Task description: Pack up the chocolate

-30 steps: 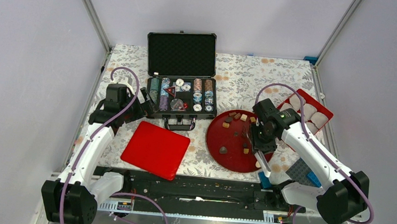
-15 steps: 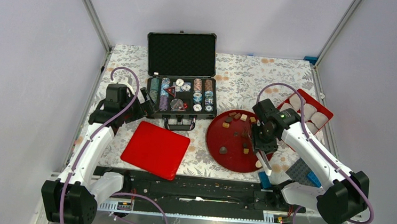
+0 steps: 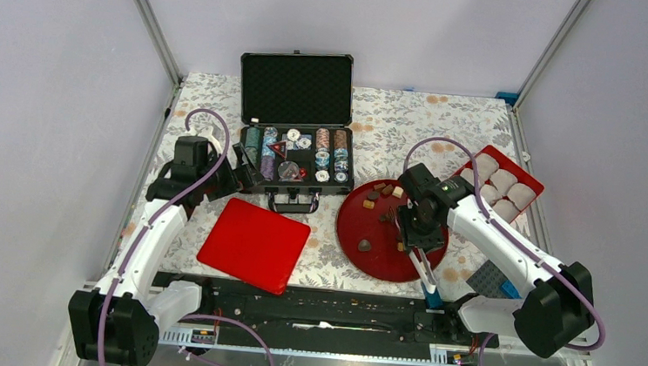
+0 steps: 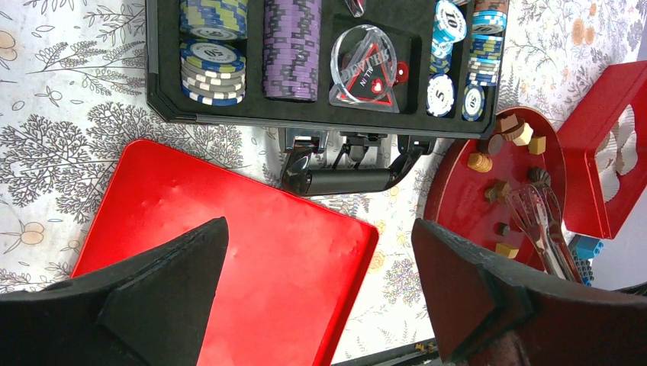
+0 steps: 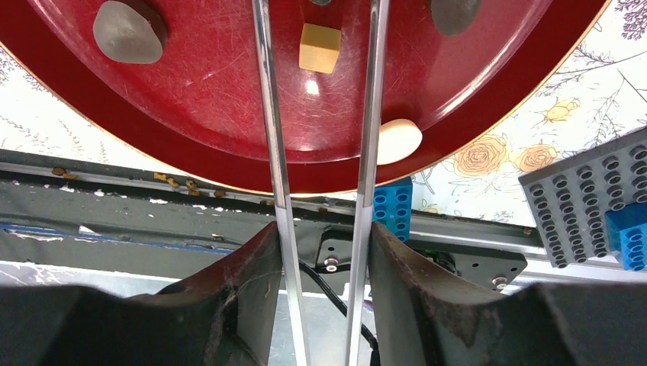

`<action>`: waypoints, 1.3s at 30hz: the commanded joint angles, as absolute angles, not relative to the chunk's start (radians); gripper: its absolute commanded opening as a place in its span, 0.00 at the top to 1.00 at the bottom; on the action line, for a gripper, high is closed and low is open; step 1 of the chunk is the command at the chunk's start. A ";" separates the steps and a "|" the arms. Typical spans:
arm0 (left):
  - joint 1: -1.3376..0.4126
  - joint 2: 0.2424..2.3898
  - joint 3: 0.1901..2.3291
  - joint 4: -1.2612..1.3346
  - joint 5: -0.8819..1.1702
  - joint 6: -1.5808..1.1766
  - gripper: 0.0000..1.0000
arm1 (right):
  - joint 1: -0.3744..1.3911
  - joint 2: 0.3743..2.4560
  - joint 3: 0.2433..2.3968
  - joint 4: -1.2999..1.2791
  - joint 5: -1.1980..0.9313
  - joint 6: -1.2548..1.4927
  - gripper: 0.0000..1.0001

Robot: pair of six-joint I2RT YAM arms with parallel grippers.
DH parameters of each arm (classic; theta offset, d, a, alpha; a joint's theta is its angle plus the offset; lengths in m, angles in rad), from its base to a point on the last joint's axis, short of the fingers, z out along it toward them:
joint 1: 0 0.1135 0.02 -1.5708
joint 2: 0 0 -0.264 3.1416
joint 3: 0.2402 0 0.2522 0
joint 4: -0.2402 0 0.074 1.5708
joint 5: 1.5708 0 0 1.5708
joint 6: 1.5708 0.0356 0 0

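right gripper clamping tongs over the chocolate plate

we are seeing the right gripper (image 5: 323, 236) clenching a pair of thin metal tongs (image 5: 264, 114), its two dark fingers pressing on the outsides of the tong arms, which are standing a little apart. the arms are reaching out over the round dark-red plastic plate (image 3: 381, 264). their tips are running out of the wrist view, and we cannot tell whether anything is sitting between them.

the small chocolate pieces (image 3: 369, 204) are lying scattered on that plate. in the right wrist view a tan cube (image 5: 318, 47) is showing between the tong arms, a cream lump (image 5: 398, 140) is resting by the plate's near rim just outside one arm, and a dark rounded lump (image 5: 130, 30) is lying well off to the other side.

the red rectangular box with white paper cups (image 3: 518, 168) is standing just beside the plate, on its far right. the left gripper (image 4: 318, 229) is hanging released, fingers spread wide, above the flat red square lid (image 3: 254, 244), near the open black poker-chip case (image 3: 297, 89). blue toy bricks (image 5: 393, 210) and a grey studded baseplate (image 5: 580, 198) are lying near the plate's near edge.
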State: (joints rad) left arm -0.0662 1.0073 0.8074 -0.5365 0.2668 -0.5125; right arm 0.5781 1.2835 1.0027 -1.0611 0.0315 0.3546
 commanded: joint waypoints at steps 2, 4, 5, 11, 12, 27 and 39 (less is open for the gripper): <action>-0.069 0.999 0.808 -0.485 0.289 -0.498 0.01 | 0.592 1.267 1.047 -1.062 0.003 0.346 0.50; -0.069 1.003 0.810 -0.485 0.289 -0.499 0.01 | 0.591 1.259 1.051 -1.055 -0.030 0.346 0.50; -0.069 1.005 0.811 -0.483 0.290 -0.499 0.01 | 0.592 1.259 1.052 -1.054 -0.047 0.344 0.50; -0.069 1.010 0.811 -0.479 0.288 -0.500 0.01 | 0.592 1.285 1.045 -1.060 -0.031 0.321 0.49; -0.069 1.009 0.811 -0.479 0.288 -0.499 0.01 | 0.592 1.293 1.047 -1.056 -0.036 0.317 0.49; -0.069 0.978 0.805 -0.492 0.270 -0.487 0.01 | 0.592 1.365 1.103 -1.056 -0.005 0.283 0.62; -0.069 1.003 0.819 -0.486 0.284 -0.491 0.01 | 0.592 1.280 1.119 -1.059 0.090 0.342 0.85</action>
